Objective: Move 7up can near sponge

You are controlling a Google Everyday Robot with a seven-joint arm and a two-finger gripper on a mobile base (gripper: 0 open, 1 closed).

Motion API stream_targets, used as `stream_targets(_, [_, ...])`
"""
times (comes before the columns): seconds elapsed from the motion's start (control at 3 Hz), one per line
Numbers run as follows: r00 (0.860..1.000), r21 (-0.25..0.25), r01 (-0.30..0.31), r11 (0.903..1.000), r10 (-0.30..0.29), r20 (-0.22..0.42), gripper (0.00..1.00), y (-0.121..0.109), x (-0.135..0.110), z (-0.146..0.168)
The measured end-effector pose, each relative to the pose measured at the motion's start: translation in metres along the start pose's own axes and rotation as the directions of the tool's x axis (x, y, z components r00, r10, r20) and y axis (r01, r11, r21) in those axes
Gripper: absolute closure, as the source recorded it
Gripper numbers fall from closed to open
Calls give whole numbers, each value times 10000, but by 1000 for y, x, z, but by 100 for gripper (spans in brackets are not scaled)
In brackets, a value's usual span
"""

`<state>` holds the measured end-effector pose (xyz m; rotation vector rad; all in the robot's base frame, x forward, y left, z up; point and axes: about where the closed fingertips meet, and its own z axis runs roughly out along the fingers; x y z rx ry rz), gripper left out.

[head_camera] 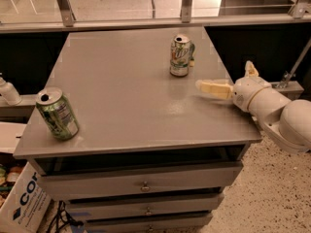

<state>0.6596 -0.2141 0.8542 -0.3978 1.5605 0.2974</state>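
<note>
- The gripper (224, 74) hangs over the right edge of the table (121, 89), low above the top and to the front right of the 7up can (181, 56).
- It is spread wide and holds nothing: one cream finger (213, 88) lies almost level and points left across the top, and the other (251, 69) sticks up behind the wrist.
- The white arm (277, 111) comes in from the lower right, off the table's side. Its thick rounded links slope up to the wrist, which has a thin orange ring.
- The 7up can stands upright in the back right part of the table, apart from the gripper, with its opened top showing.
- The sponge (192, 53) peeps out just behind the can on its right side. Most of it is hidden, and I cannot tell whether the two touch.
- A green can (57, 113) stands near the front left corner, standing upright, well apart from the 7up can.
- The table top is plain grey with a dull shine, and under it are drawers (144, 184) with small knobs.
- To the left sit a white bottle (8, 92) on a lower ledge and a cardboard box (22, 204) on the ground.
- Behind the table runs a rail with metal posts (63, 4), over a pale floor (107, 1).
- At the lower right the floor is speckled.
</note>
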Motion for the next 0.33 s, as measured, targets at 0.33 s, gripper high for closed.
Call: stream_targets(0.33, [10000,-13,7,10000,-7,-2,0,1,0,1])
